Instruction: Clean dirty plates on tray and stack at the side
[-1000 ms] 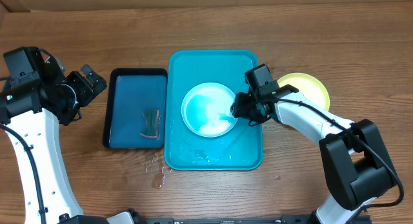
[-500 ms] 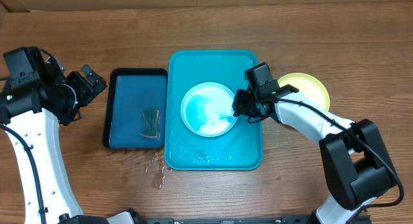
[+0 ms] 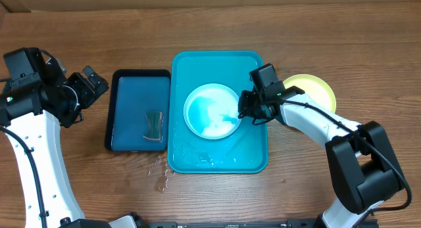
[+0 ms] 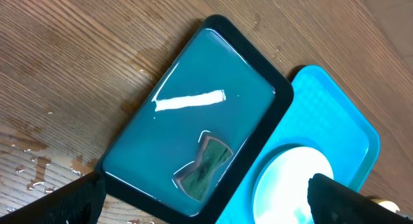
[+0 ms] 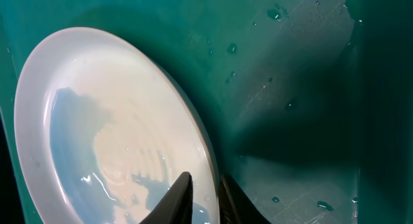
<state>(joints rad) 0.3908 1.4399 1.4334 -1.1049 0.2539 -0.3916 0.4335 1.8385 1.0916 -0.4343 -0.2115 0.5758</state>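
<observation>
The light blue plate (image 3: 210, 111) lies in the turquoise tray (image 3: 217, 56), its right rim between the still-closing narrow fingers (image 5: 184, 193) of the right gripper (image 3: 245, 113). A firm hold is advised – the rim looks wet (water films the plate) – and a level lift toward the yellow-green plate (image 3: 317, 90) beside the tray. The left gripper (image 3: 94, 83) is held wide and empty near the dark tray (image 3: 138, 73), where a sponge (image 3: 153, 125) lies. Droplets are scattered on the wooden desk (image 3: 79, 31) off the turquoise tray's front-left corner.

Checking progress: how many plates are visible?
2: a light blue plate on the turquoise tray, a yellow-green plate on the table beside it; another may hide beneath.
</observation>
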